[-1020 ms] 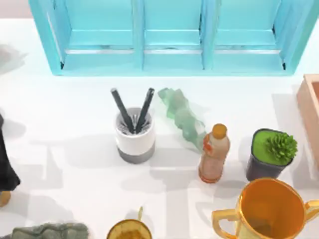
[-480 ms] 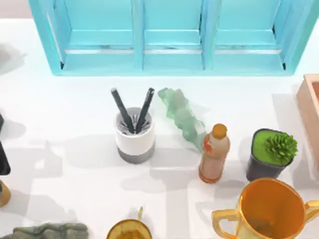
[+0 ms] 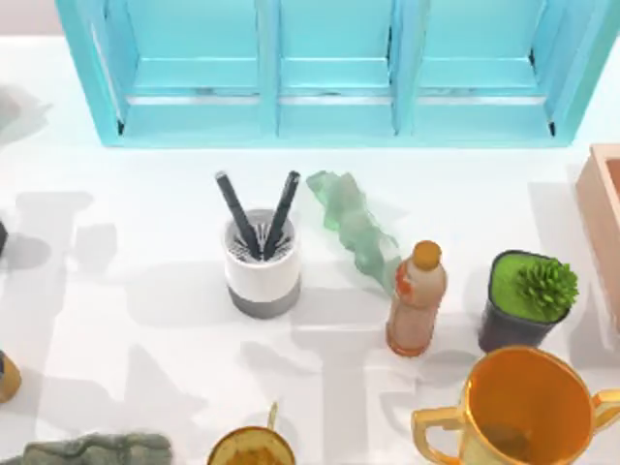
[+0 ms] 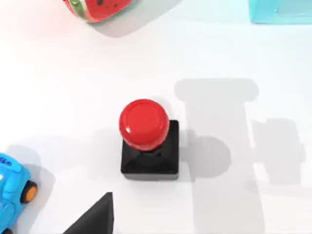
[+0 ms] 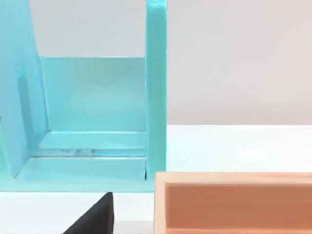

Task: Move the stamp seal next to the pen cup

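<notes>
In the top view, the black arm that stood at the left edge a second ago, and only partly half a second ago, is gone from the white tabletop [image 3: 145, 320]; its shadows on the left have shifted and spread. Nothing else has moved. The white cylindrical pen cup [image 3: 262, 263], grey-banded and slotted with two black pens, stands left of centre. Beside it to the right lies a crumpled pale green translucent sheet [image 3: 355, 228], then an upright orange-capped bottle [image 3: 417, 298], a dark pot with a green plant [image 3: 528, 300] and a large golden two-handled cup [image 3: 523, 407]. A turquoise open-fronted shelf unit [image 3: 329, 68] runs along the far side.

The left wrist view looks down on the stamp seal [image 4: 147, 140], a glossy red ball knob on a black square block, upright and free on the tabletop. A blue toy car [image 4: 13, 192] and a red watermelon-patterned object [image 4: 97, 7] lie well apart from it. A black corner of the left claw [image 4: 95, 219] shows; whether it is open I cannot tell.

The right wrist view shows the shelf unit's end, a peach-coloured open box [image 5: 234, 202], and a black corner of the right claw [image 5: 95, 219], its state likewise unclear.
</notes>
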`<move>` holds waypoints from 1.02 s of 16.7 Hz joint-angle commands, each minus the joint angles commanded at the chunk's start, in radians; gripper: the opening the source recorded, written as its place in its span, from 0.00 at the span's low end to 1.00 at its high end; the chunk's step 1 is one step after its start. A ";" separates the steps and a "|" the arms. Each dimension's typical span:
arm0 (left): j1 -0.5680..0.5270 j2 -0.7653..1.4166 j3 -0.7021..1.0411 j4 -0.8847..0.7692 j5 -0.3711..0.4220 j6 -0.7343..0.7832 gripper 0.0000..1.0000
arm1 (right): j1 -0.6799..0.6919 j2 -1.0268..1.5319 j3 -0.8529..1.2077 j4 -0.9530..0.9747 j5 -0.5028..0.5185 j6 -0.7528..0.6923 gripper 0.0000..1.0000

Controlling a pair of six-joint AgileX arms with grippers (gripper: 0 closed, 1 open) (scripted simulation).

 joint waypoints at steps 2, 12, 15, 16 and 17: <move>0.019 0.187 0.176 -0.126 -0.004 0.026 1.00 | 0.000 0.000 0.000 0.000 0.000 0.000 1.00; 0.084 0.939 0.864 -0.633 0.003 0.101 1.00 | 0.000 0.000 0.000 0.000 0.000 0.000 1.00; 0.094 1.041 0.968 -0.699 0.002 0.108 1.00 | 0.000 0.000 0.000 0.000 0.000 0.000 1.00; 0.095 1.060 0.986 -0.711 0.001 0.109 1.00 | 0.000 0.000 0.000 0.000 0.000 0.000 1.00; 0.097 1.069 0.994 -0.717 0.001 0.109 1.00 | 0.000 0.000 0.000 0.000 0.000 0.000 1.00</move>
